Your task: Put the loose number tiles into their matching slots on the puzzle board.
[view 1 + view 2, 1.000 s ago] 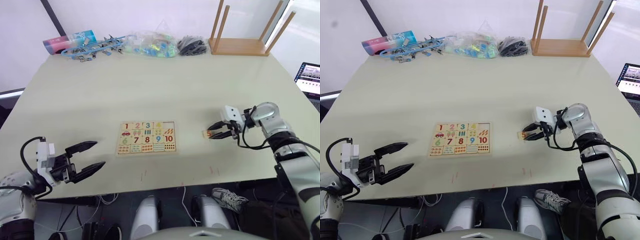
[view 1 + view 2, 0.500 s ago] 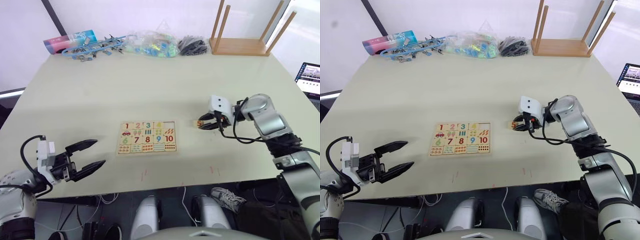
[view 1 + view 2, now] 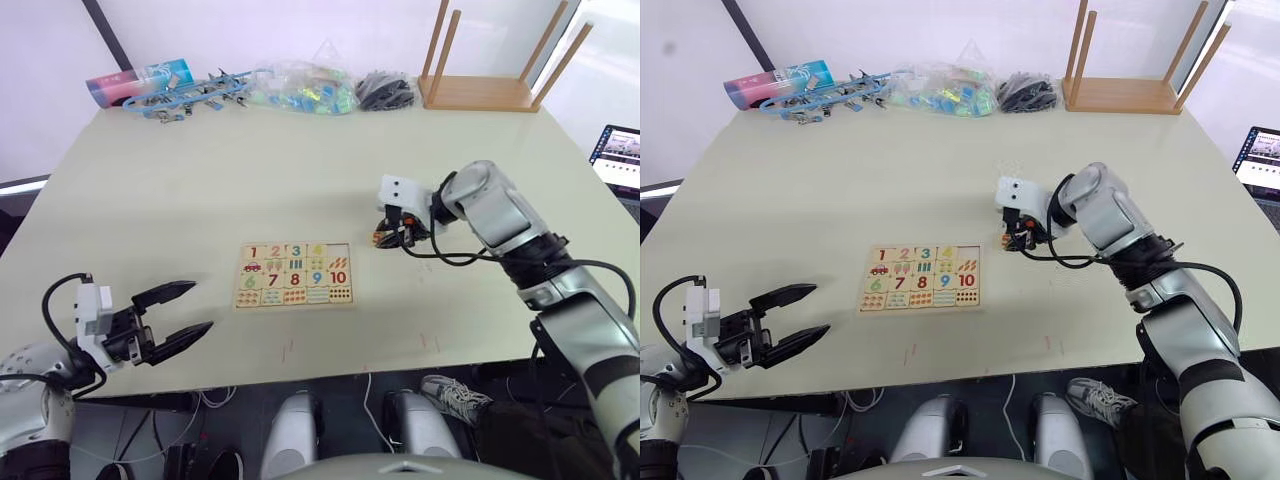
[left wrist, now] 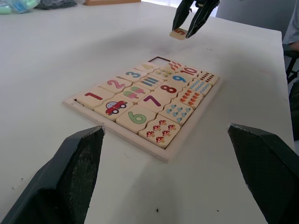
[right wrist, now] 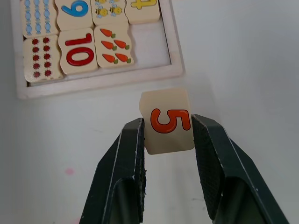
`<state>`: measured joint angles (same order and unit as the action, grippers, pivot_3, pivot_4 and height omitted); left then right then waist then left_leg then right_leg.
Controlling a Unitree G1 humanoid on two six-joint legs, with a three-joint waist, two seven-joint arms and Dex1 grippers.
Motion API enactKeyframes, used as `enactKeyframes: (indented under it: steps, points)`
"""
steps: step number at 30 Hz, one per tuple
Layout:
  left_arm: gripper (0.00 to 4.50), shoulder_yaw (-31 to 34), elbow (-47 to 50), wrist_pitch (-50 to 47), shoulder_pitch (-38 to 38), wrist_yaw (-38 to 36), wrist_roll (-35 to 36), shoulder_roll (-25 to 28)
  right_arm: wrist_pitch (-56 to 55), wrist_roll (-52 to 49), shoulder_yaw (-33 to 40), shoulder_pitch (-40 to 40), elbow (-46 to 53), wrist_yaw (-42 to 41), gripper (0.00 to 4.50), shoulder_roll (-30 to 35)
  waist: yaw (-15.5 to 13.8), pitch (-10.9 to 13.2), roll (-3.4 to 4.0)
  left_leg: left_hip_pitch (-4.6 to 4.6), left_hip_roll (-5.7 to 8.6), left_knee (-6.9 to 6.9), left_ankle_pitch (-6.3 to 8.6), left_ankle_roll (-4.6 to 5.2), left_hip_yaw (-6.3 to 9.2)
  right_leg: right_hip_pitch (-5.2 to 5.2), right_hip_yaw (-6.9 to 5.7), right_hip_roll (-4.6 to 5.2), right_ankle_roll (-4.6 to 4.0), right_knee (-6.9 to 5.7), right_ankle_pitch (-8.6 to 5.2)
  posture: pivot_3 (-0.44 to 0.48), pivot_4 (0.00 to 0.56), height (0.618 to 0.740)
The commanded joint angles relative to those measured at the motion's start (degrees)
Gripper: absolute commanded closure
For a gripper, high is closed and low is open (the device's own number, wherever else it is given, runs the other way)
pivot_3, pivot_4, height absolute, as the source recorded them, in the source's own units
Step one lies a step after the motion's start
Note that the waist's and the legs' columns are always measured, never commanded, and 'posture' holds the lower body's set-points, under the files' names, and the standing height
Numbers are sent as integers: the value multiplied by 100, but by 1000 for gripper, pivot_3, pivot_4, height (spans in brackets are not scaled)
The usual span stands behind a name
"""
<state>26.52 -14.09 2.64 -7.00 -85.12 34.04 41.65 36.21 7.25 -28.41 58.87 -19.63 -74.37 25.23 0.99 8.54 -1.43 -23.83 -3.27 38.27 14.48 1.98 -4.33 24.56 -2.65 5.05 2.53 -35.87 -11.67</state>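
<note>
Tile number five, small pale wooden square with an orange digit (image 5: 167,122), pinched between the two black fingers of the right gripper (image 5: 167,140) and held clear of the table, just beside the top right corner of the flat pale wooden puzzle board (image 3: 293,274). Looked like the carry-over step, nearly done. One bare slot (image 5: 149,43) left open at that corner, next to the yellow 4. Probably needed a short shift over the recess, squared up, then lowered and let go. Left gripper (image 3: 176,313) spread wide, idle near the table's front edge, well apart from the board.
</note>
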Motion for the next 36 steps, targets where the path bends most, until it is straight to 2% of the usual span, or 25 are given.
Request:
enactKeyframes:
  steps: [1, 10, 21, 36]
  points:
    - [0, 137, 206, 36, -62, 42, 156, -14, 167, 42, -46, 420, -202, 70, 3588, -222, 8, 2, 4, 0, 0, 0, 0, 0, -1, 0, 0, -2, 0, -1, 0, 0, 150, 737]
    - [0, 146, 279, 33, -129, 111, 170, -53, 232, 107, -267, 859, -797, 211, 3588, -858, 5, 6, 10, -4, 0, -1, 0, -1, -13, 0, -2, -2, -1, 1, 0, 0, 150, 737]
    - [0, 165, 336, 54, -224, 188, 218, -45, 250, 191, -453, 984, -1111, 340, 3588, -1384, 42, 7, 11, -3, -1, -2, 0, -1, -11, 2, -3, -3, -1, -1, 0, 0, 150, 737]
    - [0, 208, 347, 74, -283, 247, 248, -21, -203, 461, -533, 1044, -1667, 548, 3588, -1709, 135, 7, 10, -3, -1, -3, 0, -2, -10, 2, -5, -4, 0, -2, 0, 0, 150, 737]
